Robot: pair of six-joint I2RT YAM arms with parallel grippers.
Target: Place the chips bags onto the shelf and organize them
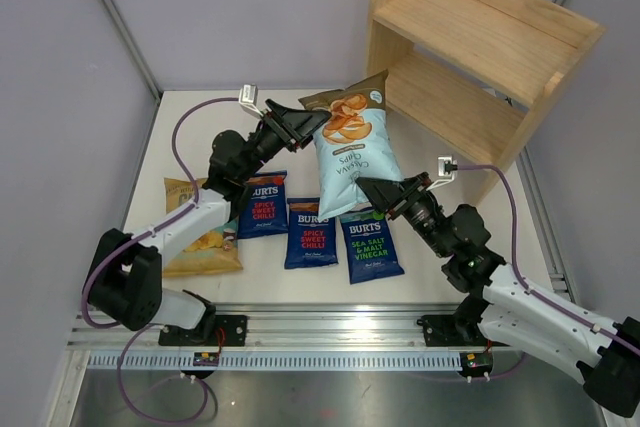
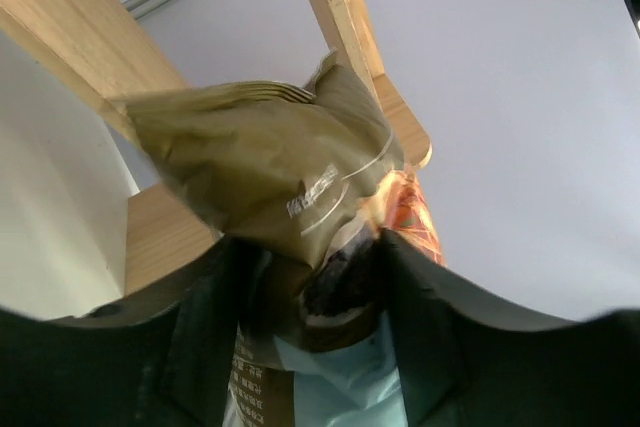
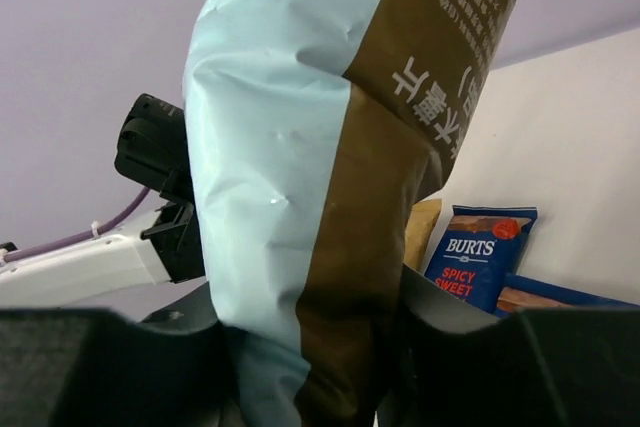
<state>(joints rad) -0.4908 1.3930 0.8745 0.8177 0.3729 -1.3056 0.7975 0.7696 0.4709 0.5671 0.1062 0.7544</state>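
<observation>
A pale-blue chips bag point(image 1: 352, 162) with a gold-brown top hangs in the air between both arms, in front of the wooden shelf point(image 1: 480, 47). My right gripper point(image 1: 372, 192) is shut on the bag's bottom edge point(image 3: 300, 147). My left gripper point(image 1: 312, 127) stands at its top left corner, jaws apart around the crumpled gold top point(image 2: 270, 162). Three dark-blue Burts bags point(image 1: 263, 205) point(image 1: 311, 232) point(image 1: 371, 245) lie flat on the table. A yellow bag point(image 1: 215, 247) lies at the left, partly under my left arm.
The shelf's two tiers hold nothing; its side panel point(image 2: 50, 17) and an upright are close behind the bag in the left wrist view. A Burts bag point(image 3: 480, 252) shows below in the right wrist view. Pale walls enclose the table.
</observation>
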